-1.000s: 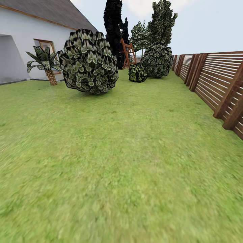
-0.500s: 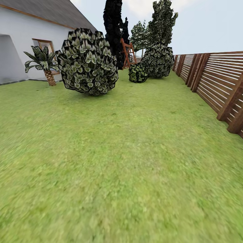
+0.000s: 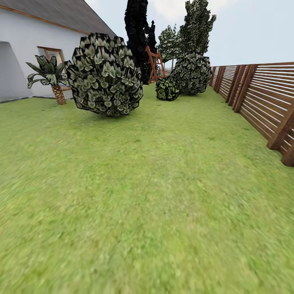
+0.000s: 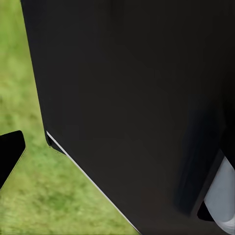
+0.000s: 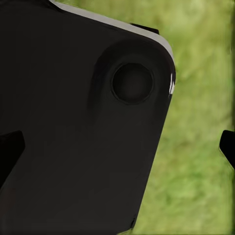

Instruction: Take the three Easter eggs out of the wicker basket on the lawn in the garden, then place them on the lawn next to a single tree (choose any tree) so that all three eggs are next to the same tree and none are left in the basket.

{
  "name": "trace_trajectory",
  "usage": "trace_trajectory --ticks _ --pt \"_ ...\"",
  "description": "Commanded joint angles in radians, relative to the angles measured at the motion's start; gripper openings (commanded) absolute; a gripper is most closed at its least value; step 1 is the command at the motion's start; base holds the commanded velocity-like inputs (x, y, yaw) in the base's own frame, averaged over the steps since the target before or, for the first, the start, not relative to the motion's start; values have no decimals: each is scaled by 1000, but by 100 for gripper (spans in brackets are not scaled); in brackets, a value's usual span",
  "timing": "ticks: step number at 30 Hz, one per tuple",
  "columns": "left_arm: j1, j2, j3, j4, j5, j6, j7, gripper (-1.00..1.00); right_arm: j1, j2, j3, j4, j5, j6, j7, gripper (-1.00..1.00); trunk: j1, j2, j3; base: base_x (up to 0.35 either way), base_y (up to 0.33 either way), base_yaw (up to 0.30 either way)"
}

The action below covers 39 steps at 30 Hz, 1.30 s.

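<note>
The lawn [image 3: 147, 196] spreads green across the head view, from the near edge to the far bushes. The Easter eggs and the wicker basket are out of view, but trees show in the distance. In the left wrist view my left gripper [image 4: 117, 156] hangs against a black part of my own body, with one black fingertip [image 4: 11, 154] at the picture's edge over grass. My right gripper [image 5: 117, 152] is open, its two fingertips [image 5: 10, 154] far apart at opposite edges, with nothing between them but my black body and grass.
A big round leafy bush [image 3: 104, 73] stands ahead on the left, with a small palm [image 3: 51, 77] and a white house [image 3: 28, 53] behind it. A slatted wooden fence [image 3: 261, 102] runs along the right. Smaller bushes [image 3: 167, 87] and tall dark foliage [image 3: 136, 36] stand far back.
The whole view has shifted: the bush and palm slide slightly left and the fence posts slide right, so the camera is moving forward over the grass.
</note>
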Motion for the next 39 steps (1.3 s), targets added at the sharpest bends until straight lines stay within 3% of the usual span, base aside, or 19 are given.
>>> trace_trajectory --ticks 1,39 --pt "0 0 0 0 1 -2 0 100 0 0 5 1 3 -3 -1 100 1 0 -1 341 0 0" --pt "0 0 0 0 1 -2 0 100 0 0 5 1 3 -3 -1 100 1 0 -1 341 0 0"
